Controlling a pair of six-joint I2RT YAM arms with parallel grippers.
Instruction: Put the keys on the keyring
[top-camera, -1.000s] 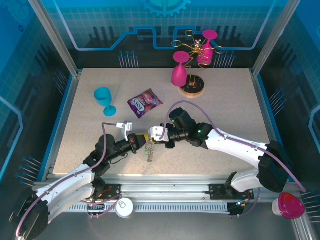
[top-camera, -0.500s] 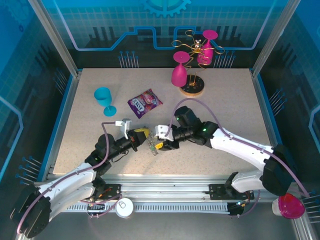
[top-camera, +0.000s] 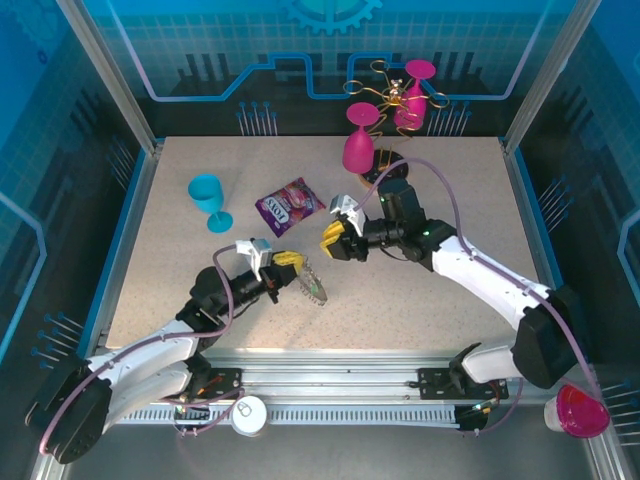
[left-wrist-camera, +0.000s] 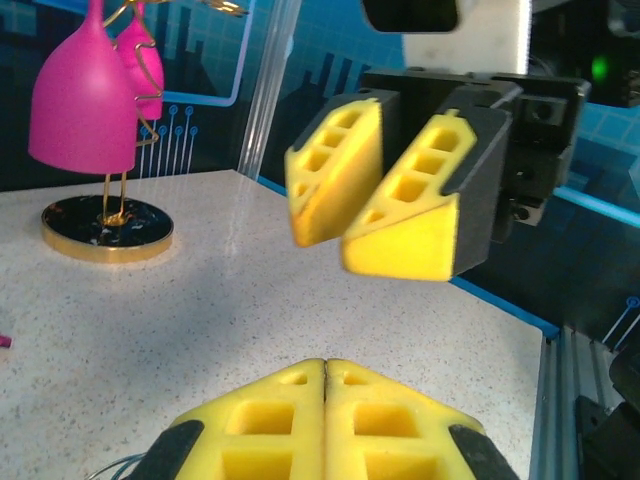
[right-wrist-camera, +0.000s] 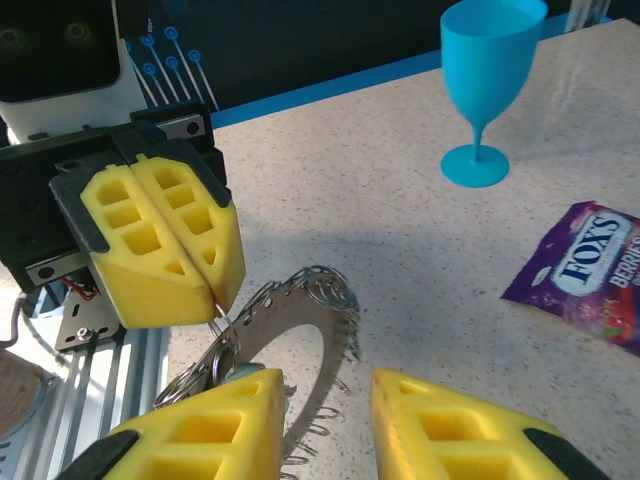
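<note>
Left gripper (top-camera: 289, 261) clamped shut on the rim of the keyring (top-camera: 316, 288), ring tilted off its fingertips well above the table (top-camera: 430, 310). Right gripper (top-camera: 331, 240) faces it just beyond the ring, jaws apart, empty. Snack packet (top-camera: 289, 206) and blue goblet (top-camera: 209, 197) sit further back.

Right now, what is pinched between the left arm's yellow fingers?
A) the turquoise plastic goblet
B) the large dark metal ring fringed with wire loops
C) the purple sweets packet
B: the left gripper is shut on the rim of the large dark metal ring.
</note>
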